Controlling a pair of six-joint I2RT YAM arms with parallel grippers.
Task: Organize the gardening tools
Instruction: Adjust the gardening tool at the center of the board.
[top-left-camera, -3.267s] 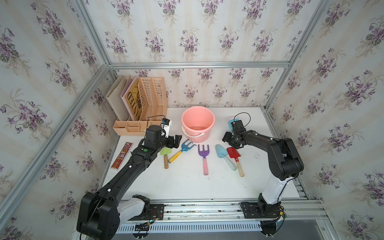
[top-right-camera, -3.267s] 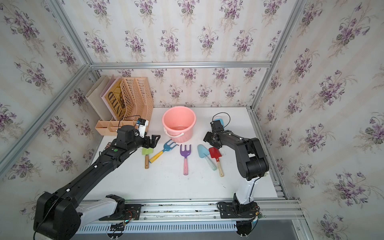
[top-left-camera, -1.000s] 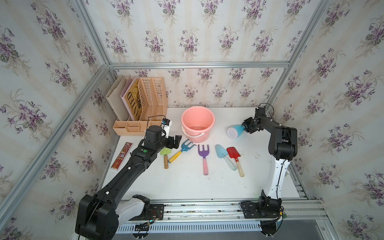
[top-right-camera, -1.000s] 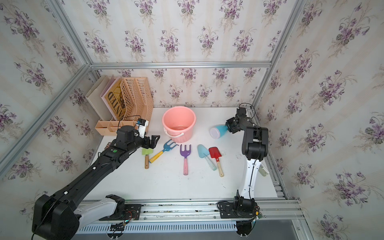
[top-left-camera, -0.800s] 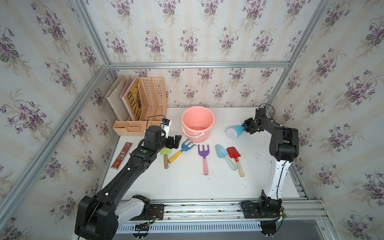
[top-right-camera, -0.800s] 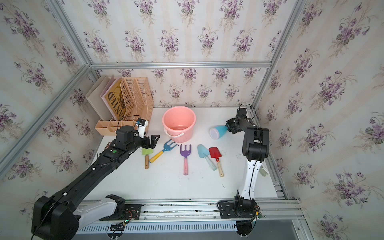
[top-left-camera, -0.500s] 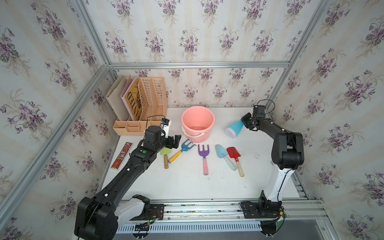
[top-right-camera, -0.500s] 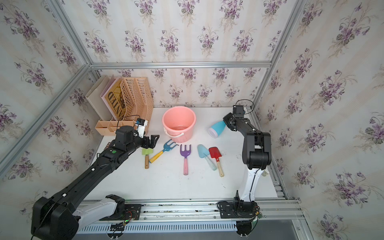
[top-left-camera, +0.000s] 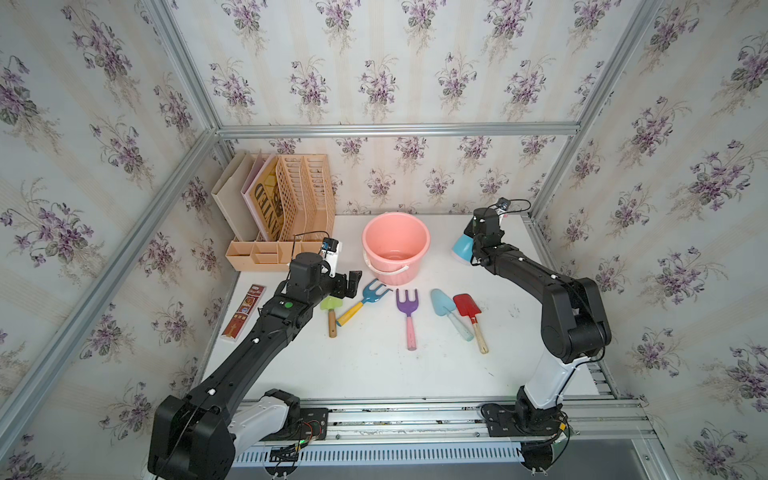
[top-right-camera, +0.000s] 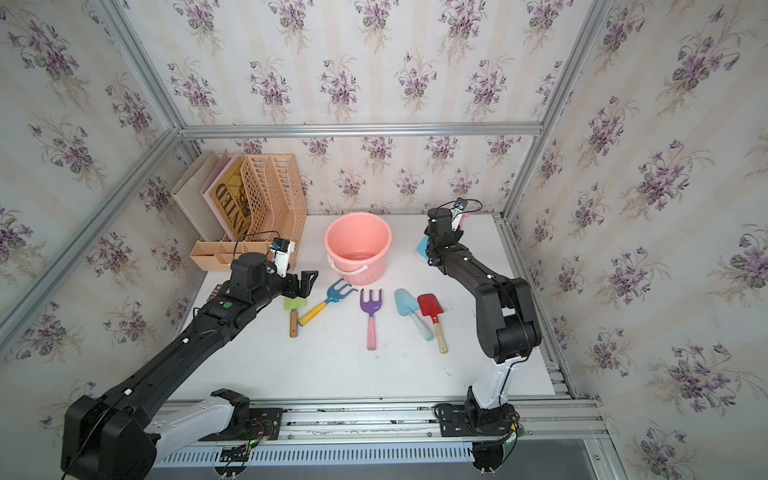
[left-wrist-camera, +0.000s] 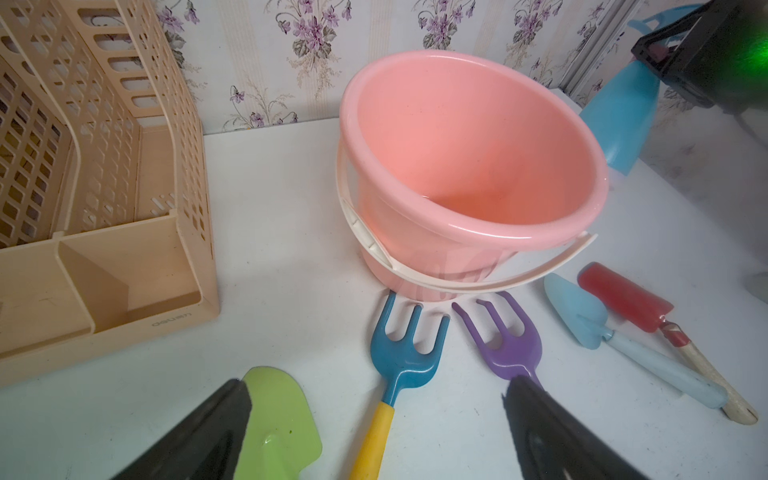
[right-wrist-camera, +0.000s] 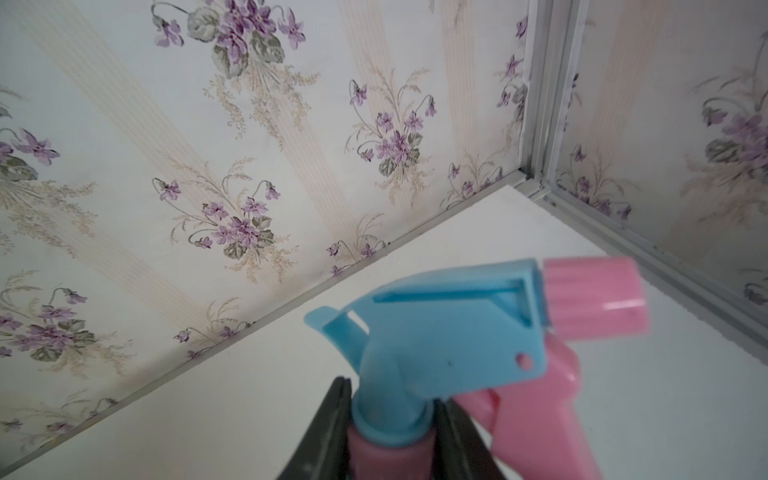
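**Five tools lie on the tabletop; a spray bottle is in the right fingers**

Check the right gripper: its fingers stand narrow, clamped on the neck of the spray bottle. The bottle tilts near the back right corner, beside the pink bucket. The left gripper hovers with fingers wide and holds nothing, above the green shovel and blue fork. The purple fork, light-blue trowel and red shovel lie alongside on the tabletop.
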